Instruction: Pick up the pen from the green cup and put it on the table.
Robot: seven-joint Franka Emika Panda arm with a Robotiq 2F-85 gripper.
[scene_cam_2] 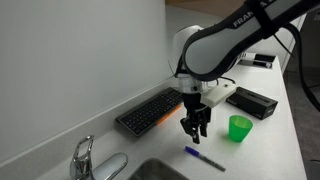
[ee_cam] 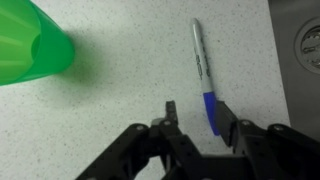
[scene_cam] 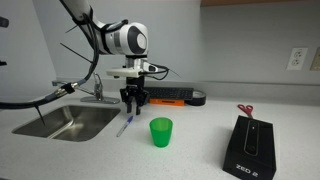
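Note:
The pen (scene_cam: 125,125) lies flat on the table (scene_cam: 200,140), between the sink and the green cup (scene_cam: 160,131). It shows in both exterior views (scene_cam_2: 204,159). In the wrist view the pen (ee_cam: 203,75) has a whitish barrel and a blue end that lies right beside one finger. The gripper (scene_cam: 134,100) hovers just above the pen (scene_cam_2: 195,128), open and empty (ee_cam: 198,112). The green cup (scene_cam_2: 239,128) stands upright beside it and looks empty; its side shows at the wrist view's upper left (ee_cam: 30,45).
A steel sink (scene_cam: 65,122) with a faucet (scene_cam: 97,90) lies close to the pen. A black keyboard (scene_cam: 165,97) sits by the wall. A black ZED box (scene_cam: 250,148) and red-handled scissors (scene_cam: 245,110) lie past the cup.

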